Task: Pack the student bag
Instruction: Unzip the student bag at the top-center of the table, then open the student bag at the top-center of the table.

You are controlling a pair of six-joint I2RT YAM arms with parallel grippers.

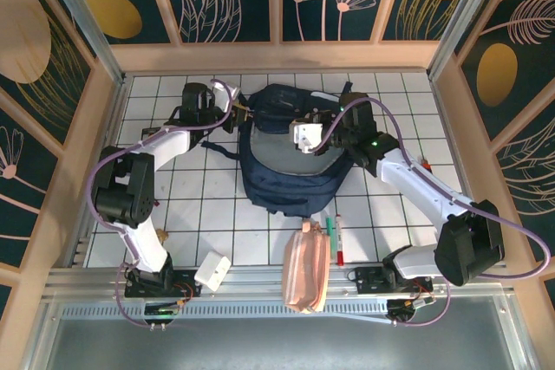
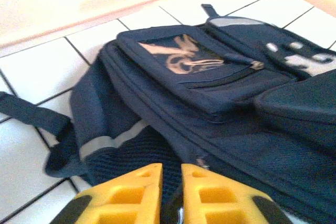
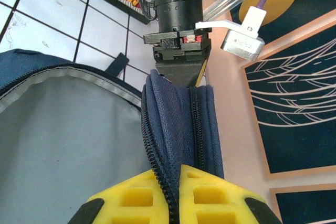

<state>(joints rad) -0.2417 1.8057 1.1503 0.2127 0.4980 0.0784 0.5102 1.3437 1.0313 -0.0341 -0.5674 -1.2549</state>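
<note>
Navy student bag point(image 1: 277, 184), grey lining agape, rim pinched in right pincer point(image 3: 180, 176)

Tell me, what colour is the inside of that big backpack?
Light grey: the lining of the navy backpack shows best in the right wrist view.

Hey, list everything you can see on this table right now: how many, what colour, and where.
student bag: one, navy, grey lining, mid-table, open
pencil pouch: one, pink, near edge, in front of the bag
pen: one, green, right of pouch
marker: one, red and white, beside pen
small block: one, white, by left arm's base
table: one, white tiles
left tool: yellow fingers, opening by the bag
right tool: yellow fingers, shut on bag's zipper edge
</note>
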